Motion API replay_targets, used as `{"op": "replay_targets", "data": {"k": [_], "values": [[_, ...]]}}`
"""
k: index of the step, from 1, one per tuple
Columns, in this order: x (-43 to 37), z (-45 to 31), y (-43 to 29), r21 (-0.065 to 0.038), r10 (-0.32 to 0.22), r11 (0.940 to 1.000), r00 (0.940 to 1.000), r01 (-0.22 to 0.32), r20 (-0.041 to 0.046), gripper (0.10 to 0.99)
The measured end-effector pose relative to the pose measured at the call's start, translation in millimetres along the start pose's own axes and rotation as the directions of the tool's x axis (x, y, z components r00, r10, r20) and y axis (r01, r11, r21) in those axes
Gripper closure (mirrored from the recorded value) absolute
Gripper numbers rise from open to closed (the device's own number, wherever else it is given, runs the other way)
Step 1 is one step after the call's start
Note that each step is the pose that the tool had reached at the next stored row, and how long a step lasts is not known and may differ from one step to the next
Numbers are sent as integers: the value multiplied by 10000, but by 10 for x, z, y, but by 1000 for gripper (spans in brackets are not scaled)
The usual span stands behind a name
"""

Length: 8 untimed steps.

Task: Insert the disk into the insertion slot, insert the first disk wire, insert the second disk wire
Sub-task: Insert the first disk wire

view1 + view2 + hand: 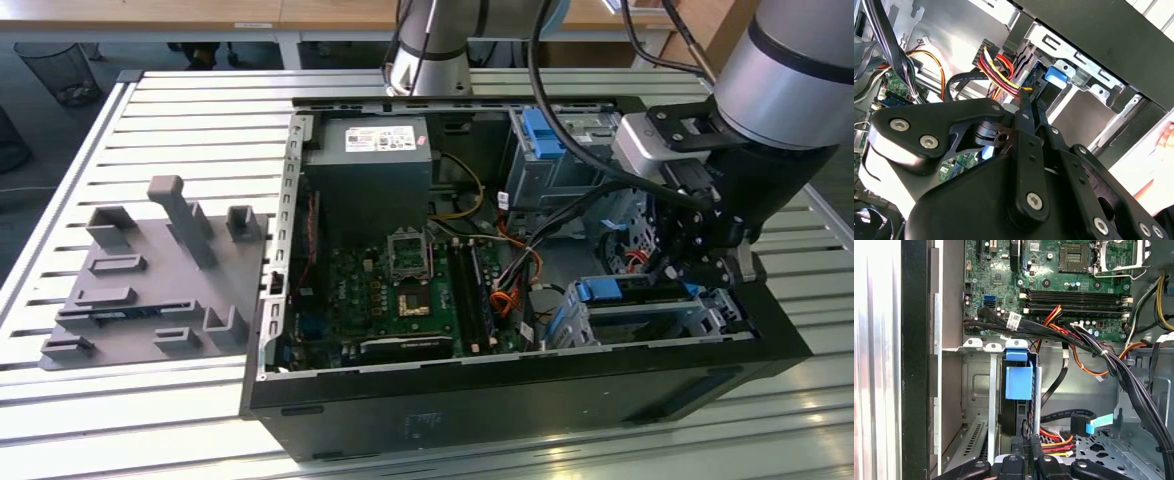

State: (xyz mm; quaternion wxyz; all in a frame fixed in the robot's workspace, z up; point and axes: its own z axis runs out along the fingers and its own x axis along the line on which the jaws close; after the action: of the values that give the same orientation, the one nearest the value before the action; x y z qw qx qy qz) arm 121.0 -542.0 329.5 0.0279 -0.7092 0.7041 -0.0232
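Item: silver hard drive in bright blue plastic carrier (1018, 382), appearing seated in perforated silver metal drive cage (976, 400). I am holding black claw (1024, 442) closed beside red-and-yellow wire bundle (1056, 439); wiring seeming unfinished.

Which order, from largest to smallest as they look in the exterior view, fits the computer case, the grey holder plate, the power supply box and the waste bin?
1. computer case
2. grey holder plate
3. power supply box
4. waste bin, which stands farther from the camera, so its true size is unsure.
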Motion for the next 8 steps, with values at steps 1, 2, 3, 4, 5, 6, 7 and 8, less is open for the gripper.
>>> {"op": "replay_targets", "data": {"k": [1,2,3,4,5,6,7,8], "values": [[0,6,0,-1,0,10000,10000,0,2,918],[0,12,1,-3,0,10000,10000,0,1,918],[0,17,1,-7,1,10000,10000,-1,0,918],[0,21,2,-15,0,10000,10000,0,-1,918],[0,22,2,-15,0,10000,10000,0,-3,918],[0,22,2,-16,0,10000,10000,0,-3,918],[1,25,1,-17,0,10000,10000,0,-3,918],[1,27,1,-17,1,10000,10000,-1,-3,918]]}}
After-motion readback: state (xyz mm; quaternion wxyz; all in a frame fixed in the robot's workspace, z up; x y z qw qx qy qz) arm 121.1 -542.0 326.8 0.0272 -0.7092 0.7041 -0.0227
